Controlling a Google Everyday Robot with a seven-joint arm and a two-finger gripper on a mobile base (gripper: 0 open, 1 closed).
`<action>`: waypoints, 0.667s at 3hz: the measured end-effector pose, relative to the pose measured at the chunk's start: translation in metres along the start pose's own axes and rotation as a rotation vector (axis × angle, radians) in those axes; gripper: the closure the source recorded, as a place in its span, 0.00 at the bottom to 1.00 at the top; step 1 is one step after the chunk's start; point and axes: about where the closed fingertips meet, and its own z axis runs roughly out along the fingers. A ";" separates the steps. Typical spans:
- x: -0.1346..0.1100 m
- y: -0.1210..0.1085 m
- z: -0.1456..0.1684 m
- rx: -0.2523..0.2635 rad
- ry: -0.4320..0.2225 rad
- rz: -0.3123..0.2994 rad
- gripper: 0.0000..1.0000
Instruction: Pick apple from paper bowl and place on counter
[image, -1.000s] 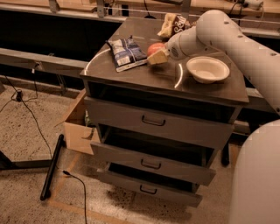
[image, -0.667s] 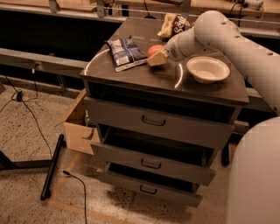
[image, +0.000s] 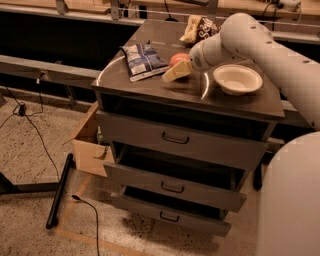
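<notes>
The red-orange apple (image: 179, 58) is out of the paper bowl and rests on the counter (image: 150, 87) near its middle, by my open gripper. One pale finger (image: 175, 73) crosses in front of the apple; the other is hidden behind it. The white paper bowl (image: 237, 79) is empty and stands on the counter just right of the gripper. My white arm reaches in from the right, above the bowl.
A blue-and-white snack bag (image: 143, 60) lies left of the apple. A yellow-brown snack bag (image: 197, 28) lies at the counter's back. The cabinet's drawers (image: 175, 137) stand partly open. A cardboard box (image: 90, 150) and cables are on the floor at left.
</notes>
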 end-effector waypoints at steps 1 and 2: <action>0.000 -0.001 -0.002 0.004 -0.003 0.005 0.00; -0.009 -0.011 -0.022 0.026 -0.037 0.010 0.00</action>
